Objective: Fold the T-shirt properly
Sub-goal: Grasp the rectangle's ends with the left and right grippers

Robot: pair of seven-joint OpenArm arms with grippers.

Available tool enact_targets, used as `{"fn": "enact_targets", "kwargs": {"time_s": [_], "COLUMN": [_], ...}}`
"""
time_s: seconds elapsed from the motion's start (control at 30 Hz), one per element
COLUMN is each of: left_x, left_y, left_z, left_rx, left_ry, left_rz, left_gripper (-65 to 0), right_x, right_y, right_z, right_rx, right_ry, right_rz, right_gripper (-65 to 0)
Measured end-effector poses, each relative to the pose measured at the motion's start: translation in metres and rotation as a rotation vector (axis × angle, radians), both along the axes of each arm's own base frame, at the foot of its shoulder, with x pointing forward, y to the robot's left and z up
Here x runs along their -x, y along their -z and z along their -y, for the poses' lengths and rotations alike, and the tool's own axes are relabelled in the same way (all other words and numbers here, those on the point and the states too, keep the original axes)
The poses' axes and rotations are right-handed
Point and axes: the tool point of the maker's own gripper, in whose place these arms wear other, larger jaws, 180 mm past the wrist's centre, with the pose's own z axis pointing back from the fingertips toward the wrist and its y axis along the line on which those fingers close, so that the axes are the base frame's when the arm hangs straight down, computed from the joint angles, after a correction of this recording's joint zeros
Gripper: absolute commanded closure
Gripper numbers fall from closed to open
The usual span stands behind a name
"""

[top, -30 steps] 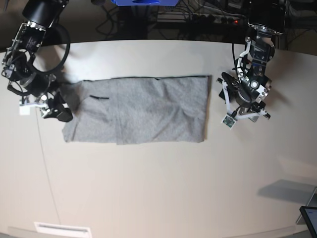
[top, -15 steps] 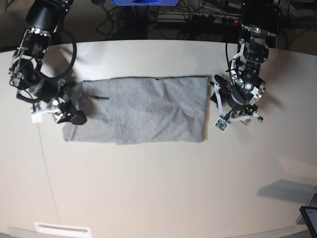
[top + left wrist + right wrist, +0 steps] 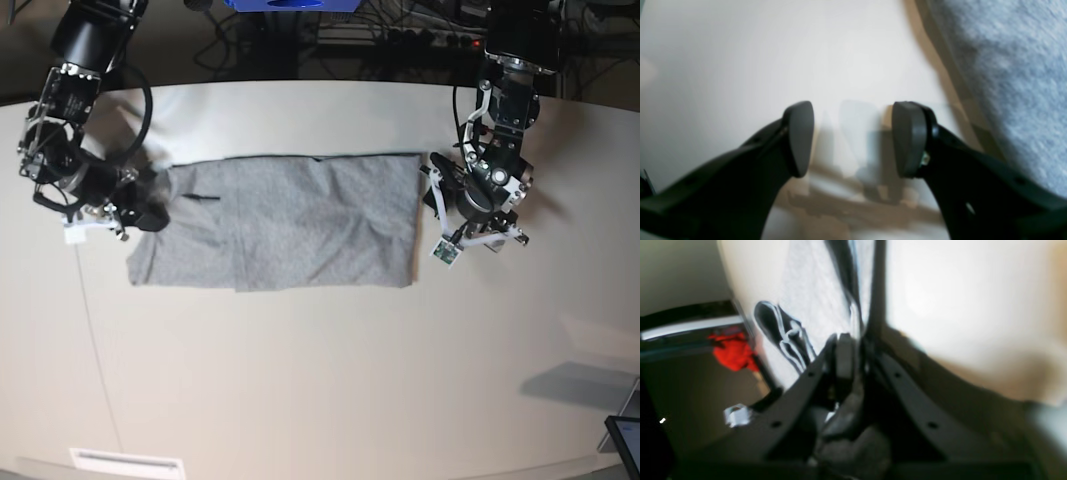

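The light grey T-shirt (image 3: 290,220) lies as a long, flat rectangle across the middle of the table (image 3: 320,380). My right gripper (image 3: 150,213) sits at the shirt's left end. In the right wrist view its jaws (image 3: 853,343) are shut on the T-shirt (image 3: 816,290), grey cloth with dark folds running into them. My left gripper (image 3: 440,200) hovers just off the shirt's right edge. In the left wrist view it (image 3: 855,138) stands open over bare table, nothing between its fingers, with the T-shirt (image 3: 1007,66) at the upper right.
Cables and a power strip (image 3: 430,38) lie behind the table's far edge, near a blue item (image 3: 290,4). A dark screen (image 3: 625,440) pokes in at the lower right corner. Something red (image 3: 731,351) shows off the table in the right wrist view.
My right gripper moved in over the shirt's left end and closed on the cloth. My left arm shifted slightly toward the shirt's right edge and stayed open.
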Motion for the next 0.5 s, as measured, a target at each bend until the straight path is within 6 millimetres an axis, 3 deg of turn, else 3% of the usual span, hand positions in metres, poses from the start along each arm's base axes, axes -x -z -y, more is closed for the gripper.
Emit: {"fn": "enact_targets", "kwargs": {"time_s": [0.27,0.3,0.43,0.5], "left_x": [-0.0002,0.0,-0.0001,-0.0005], "left_y": [-0.0001,0.0,-0.0001,-0.0006], "left_z": [0.0,0.0,-0.0003,-0.0009], "left_rx": [0.0,0.0,0.0,-0.002], "left_ry": [0.0,0.0,0.0,0.002], "left_rz": [0.001,0.0,0.001,0.003], "left_gripper": [-36.4,-36.4,-36.4,-36.4], "right_x": [-0.0004,-0.0003,-0.0006,-0.0015], "right_y": [0.0014,0.0014,0.001,-0.0006], "right_z": [0.0013,0.0012,0.0012,0.0018], "right_rx": [-0.008,-0.008,-0.011,-0.012], "right_ry": [0.001,0.001,0.003,0.005], "right_rz": [-0.01,-0.01,-0.007,0.01], "right_gripper": [-1.2,-4.1,-26.1,-31.2]}}
